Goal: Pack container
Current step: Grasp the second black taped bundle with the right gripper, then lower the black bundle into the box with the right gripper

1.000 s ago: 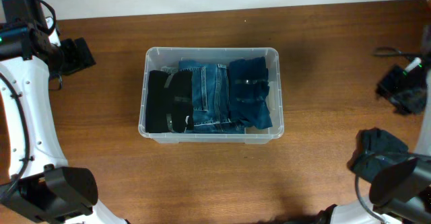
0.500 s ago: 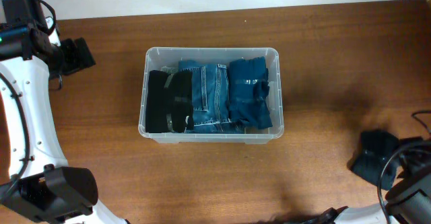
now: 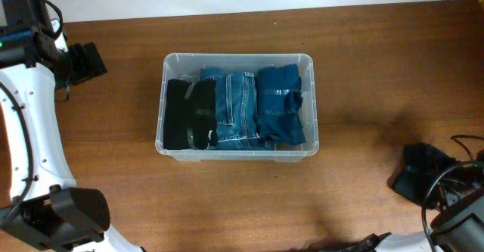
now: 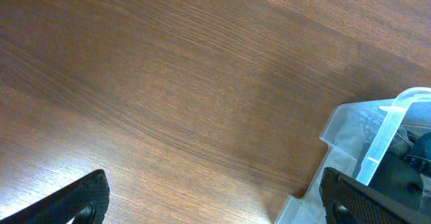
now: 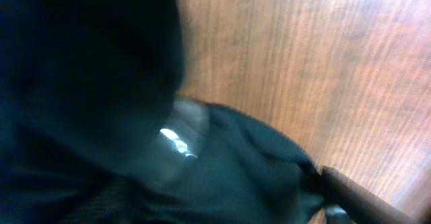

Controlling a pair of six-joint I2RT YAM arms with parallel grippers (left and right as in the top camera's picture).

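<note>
Seemingly mid-pickup, the right hand (image 5: 229, 143) pressed into a dark garment (image 3: 418, 169), its grip unreadable; the left hand (image 4: 215, 207) gaped empty. Next needed: a firm pinch, then the container (image 3: 236, 152).

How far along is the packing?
Done: a black garment, jeans and a dark blue garment lie folded side by side in the container. In hand: the right gripper sits at a loose dark garment on the table, grip unclear. Still to do: getting that piece into the container.
</note>
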